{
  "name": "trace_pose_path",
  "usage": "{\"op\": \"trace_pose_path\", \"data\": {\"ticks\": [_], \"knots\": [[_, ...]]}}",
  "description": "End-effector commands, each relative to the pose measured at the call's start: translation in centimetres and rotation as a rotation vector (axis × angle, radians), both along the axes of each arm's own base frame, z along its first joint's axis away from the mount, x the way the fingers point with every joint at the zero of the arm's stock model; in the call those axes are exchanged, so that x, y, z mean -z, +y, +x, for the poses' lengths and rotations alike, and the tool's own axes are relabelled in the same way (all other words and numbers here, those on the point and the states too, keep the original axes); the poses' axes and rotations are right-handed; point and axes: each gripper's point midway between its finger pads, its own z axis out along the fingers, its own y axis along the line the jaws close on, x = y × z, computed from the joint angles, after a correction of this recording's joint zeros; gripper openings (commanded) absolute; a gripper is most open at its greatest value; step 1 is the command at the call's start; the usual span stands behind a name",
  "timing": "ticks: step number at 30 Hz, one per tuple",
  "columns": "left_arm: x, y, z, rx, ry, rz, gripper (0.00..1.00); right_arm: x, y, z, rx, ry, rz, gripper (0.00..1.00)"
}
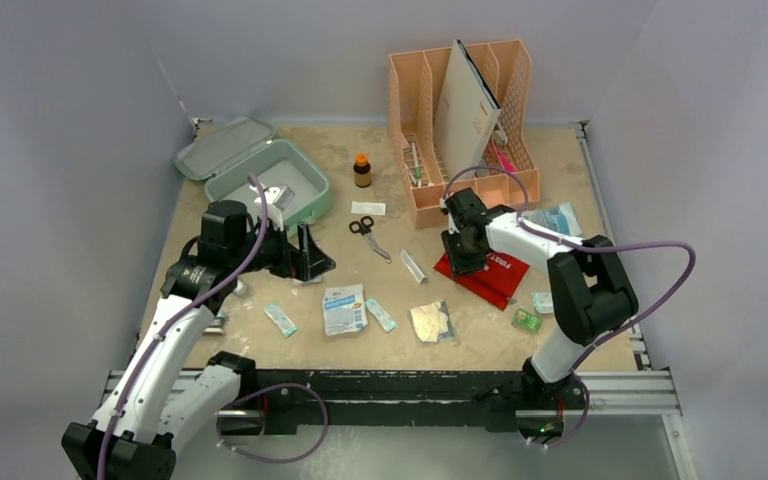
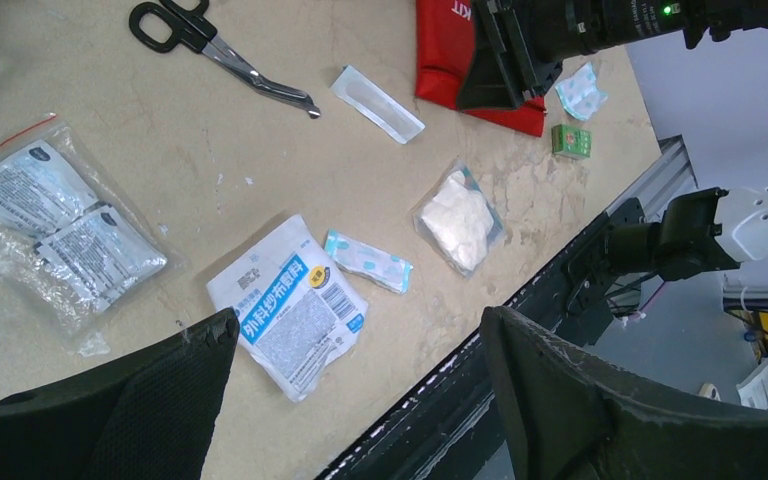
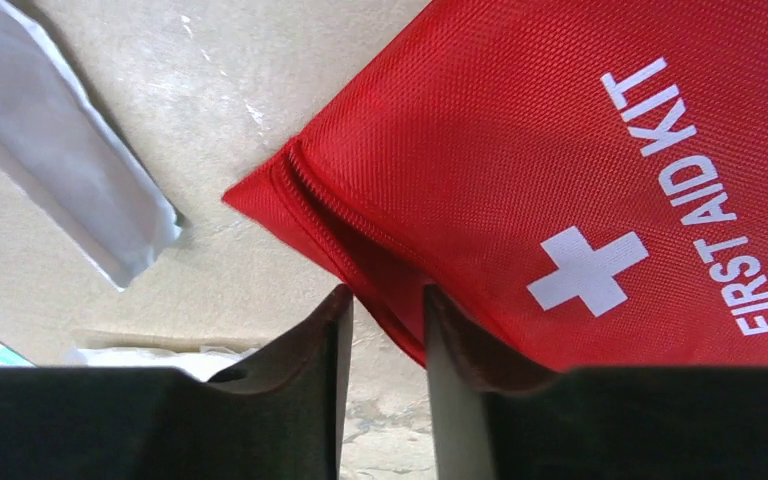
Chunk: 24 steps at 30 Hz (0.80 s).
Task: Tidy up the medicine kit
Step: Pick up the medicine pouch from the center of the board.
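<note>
The mint-green medicine kit point(image 1: 312, 208) lies open at the back left, its lid point(image 1: 222, 147) folded back. My left gripper point(image 1: 315, 256) point(image 2: 358, 320) hovers in front of the kit, open and empty, above a blue-and-white gauze packet point(image 2: 290, 305). My right gripper point(image 1: 457, 262) point(image 3: 387, 295) is down at the left edge of the red first-aid pouch point(image 1: 497, 278) point(image 3: 560, 150). Its jaws stand narrowly apart with the pouch's seam edge between the tips, and bare table shows in the gap. The pouch lies flat.
Scissors point(image 1: 370, 238) point(image 2: 220, 50), a white strip pack point(image 1: 414, 266) point(image 3: 70, 170), a brown bottle point(image 1: 362, 171), sachets in a clear bag point(image 2: 50, 230), a foil pack point(image 1: 430, 320), a green box point(image 1: 528, 320). The peach organizer point(image 1: 422, 205) stands at the back.
</note>
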Motion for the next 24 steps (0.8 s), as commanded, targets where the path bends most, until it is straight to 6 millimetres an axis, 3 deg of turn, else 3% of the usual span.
{"op": "trace_pose_path", "data": {"ticks": [1,4,5,11,15,18,24], "knots": [[-0.5,0.2,0.5,-0.006,-0.038,0.009,0.89,-2.9,0.8,1.3,-0.021,-0.071,0.049,0.26],[-0.6,0.0,0.5,0.003,-0.038,-0.003,0.89,-4.0,0.7,1.7,-0.020,-0.110,0.049,0.03],[-0.7,-0.2,0.4,0.015,-0.036,-0.013,0.89,-4.3,0.6,1.7,-0.019,-0.113,0.048,0.00],[-0.7,-0.6,0.7,0.028,-0.020,-0.029,0.88,-8.5,0.5,1.5,0.018,-0.169,0.077,0.00],[-1.3,-0.9,1.3,0.017,-0.022,-0.052,0.87,-12.8,2.6,1.0,0.038,-0.192,0.224,0.00],[-2.9,-1.4,1.9,0.014,-0.016,-0.085,0.85,-15.6,4.2,0.4,0.094,-0.194,0.351,0.00],[-5.6,-3.3,2.4,0.056,0.019,-0.218,0.83,-19.8,8.2,-0.7,0.209,-0.164,0.631,0.00]]}}
